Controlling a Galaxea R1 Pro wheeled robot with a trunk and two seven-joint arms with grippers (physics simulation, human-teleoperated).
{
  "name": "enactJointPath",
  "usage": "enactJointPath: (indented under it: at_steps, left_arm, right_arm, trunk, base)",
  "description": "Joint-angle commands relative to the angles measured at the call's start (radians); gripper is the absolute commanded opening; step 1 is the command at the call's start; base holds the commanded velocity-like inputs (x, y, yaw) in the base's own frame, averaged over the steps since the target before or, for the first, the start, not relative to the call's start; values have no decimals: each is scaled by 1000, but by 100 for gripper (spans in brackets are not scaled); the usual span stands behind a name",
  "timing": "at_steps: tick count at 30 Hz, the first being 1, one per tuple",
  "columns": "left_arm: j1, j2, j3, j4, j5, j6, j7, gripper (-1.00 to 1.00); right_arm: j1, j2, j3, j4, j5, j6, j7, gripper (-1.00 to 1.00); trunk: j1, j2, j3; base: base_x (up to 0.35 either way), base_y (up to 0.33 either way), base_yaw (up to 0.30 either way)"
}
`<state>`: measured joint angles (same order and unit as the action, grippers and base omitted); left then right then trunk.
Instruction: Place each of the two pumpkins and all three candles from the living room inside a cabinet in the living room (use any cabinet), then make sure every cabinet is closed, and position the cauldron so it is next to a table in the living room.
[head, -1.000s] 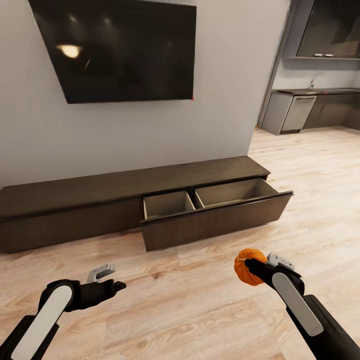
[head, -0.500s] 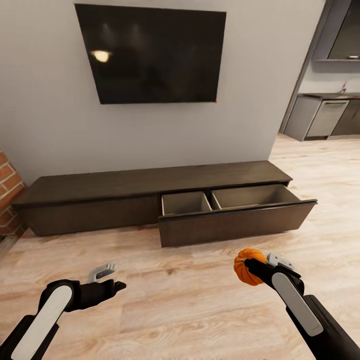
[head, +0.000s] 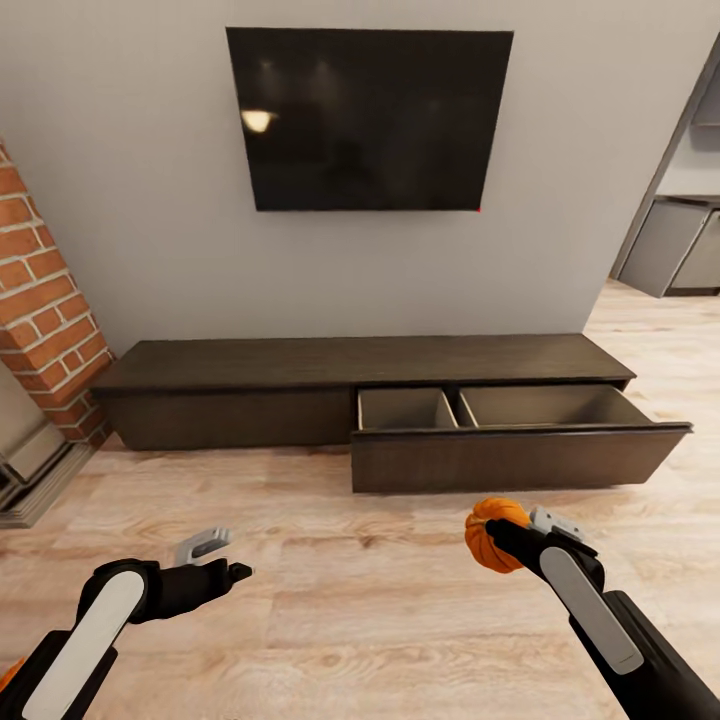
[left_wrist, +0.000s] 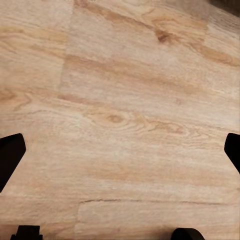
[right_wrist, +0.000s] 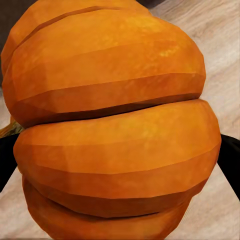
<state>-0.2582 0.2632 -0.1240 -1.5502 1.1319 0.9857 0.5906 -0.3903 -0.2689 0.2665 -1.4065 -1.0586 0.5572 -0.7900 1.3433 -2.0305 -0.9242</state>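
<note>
While the right pincer (head: 503, 537) pinches a pumpkin (head: 492, 533) above the floor (head: 350, 590), the cabinet (head: 300, 385) lies ahead and slightly right, its drawer (head: 520, 455) pulled open with two bare compartments. That arm is nearer. The left pincer (head: 222, 562) hangs spread, carrying nothing. The drawer's right end is in view.

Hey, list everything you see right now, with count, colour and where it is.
pumpkin: two, orange, one held in the right end effector, above the floor, the other just showing at the lower left edge
cabinet: one, dark brown, long and low against the wall, its right-hand drawer pulled open, two beige compartments that look empty
television: one, black, on the wall above the cabinet
brick column: one, red, far left
kitchen units: grey, far right
floor: light wood
left end effector: open, empty, over the floor
</note>
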Motion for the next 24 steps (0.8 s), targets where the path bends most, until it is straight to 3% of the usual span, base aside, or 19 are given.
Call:
enactJointPath:
  at_steps: [1, 9, 16, 24]
  left_arm:
    - [-1, 1, -2, -1, 9, 1, 11, 100]
    - [-1, 1, -2, 0, 9, 1, 11, 100]
    - [-1, 1, -2, 0, 9, 1, 11, 100]
    - [-1, 1, -2, 1, 9, 1, 11, 100]
  right_arm:
    - [-1, -1, 2, -2, -4, 1, -9, -100]
    - [-1, 0, 10, -3, -4, 1, -8, -100]
    - [-1, 35, 21, -5, -3, 4, -9, -100]
    - [-1, 42, 22, -5, 0, 4, -9, -100]
  trunk:
    - [0, 0, 0]
    - [0, 0, 6]
    - [0, 0, 8]
    - [0, 0, 2]
  base:
    - [-48, 0, 253]
    - [-164, 0, 261]
    - [-16, 0, 283]
    - [-1, 0, 262]
